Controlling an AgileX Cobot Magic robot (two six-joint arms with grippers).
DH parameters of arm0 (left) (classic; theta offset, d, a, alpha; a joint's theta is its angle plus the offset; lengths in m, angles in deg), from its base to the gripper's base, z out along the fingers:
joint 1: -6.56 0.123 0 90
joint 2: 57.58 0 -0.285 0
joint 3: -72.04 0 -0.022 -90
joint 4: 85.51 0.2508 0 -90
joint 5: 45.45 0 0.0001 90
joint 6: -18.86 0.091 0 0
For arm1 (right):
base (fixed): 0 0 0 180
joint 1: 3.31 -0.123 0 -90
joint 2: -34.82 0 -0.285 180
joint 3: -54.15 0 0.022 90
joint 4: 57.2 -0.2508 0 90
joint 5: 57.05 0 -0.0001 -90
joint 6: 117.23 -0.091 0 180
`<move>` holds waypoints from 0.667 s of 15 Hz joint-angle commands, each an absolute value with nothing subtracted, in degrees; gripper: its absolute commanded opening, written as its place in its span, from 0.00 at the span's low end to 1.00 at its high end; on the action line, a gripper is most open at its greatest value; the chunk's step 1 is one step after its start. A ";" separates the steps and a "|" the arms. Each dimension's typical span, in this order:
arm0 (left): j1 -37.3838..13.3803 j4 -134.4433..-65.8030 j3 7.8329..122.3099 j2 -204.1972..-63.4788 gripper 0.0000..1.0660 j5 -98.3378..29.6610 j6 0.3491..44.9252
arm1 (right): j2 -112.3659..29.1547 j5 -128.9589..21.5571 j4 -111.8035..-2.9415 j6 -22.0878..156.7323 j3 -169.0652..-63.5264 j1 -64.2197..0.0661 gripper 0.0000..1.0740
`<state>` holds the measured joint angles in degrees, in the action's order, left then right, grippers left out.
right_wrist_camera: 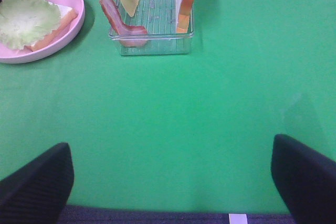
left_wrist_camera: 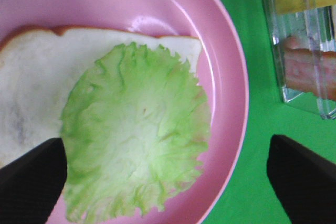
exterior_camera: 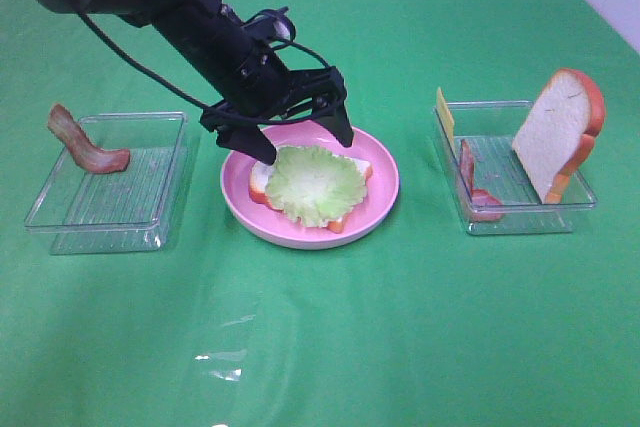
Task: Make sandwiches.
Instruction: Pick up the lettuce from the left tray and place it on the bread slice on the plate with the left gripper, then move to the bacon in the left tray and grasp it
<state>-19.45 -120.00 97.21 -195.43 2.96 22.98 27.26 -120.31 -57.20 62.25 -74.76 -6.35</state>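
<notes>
The sandwich [exterior_camera: 312,187] is only half built: a white bread slice [exterior_camera: 358,169] lies flat on the round pink plate [exterior_camera: 386,192] and a pale green lettuce leaf [exterior_camera: 315,182] lies on top of it. The left gripper [exterior_camera: 305,146] hangs just above the leaf with its jaws wide apart, holding nothing. In the clear tray [exterior_camera: 580,203] to the right of the plate, a second bread slice [exterior_camera: 555,132] leans upright, with a cheese slice [exterior_camera: 444,112] and a bacon strip [exterior_camera: 468,182] at the other end. Another bacon strip [exterior_camera: 85,147] hangs over the edge of the left tray [exterior_camera: 150,232]. The right gripper [right_wrist_camera: 170,179] is spread open and empty over the green cloth [right_wrist_camera: 210,119].
</notes>
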 commanded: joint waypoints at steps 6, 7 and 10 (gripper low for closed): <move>-19.56 -103.16 111.54 -195.37 0.96 20.21 12.21 | 29.10 -120.19 -57.20 62.77 -74.70 -6.06 0.91; -19.56 -100.01 114.29 -195.37 0.96 24.33 12.21 | 29.10 -120.19 -57.20 62.77 -74.70 -6.06 0.91; -19.56 -94.16 118.47 -194.06 0.96 30.18 12.21 | 29.10 -120.19 -57.20 62.77 -74.70 -6.06 0.91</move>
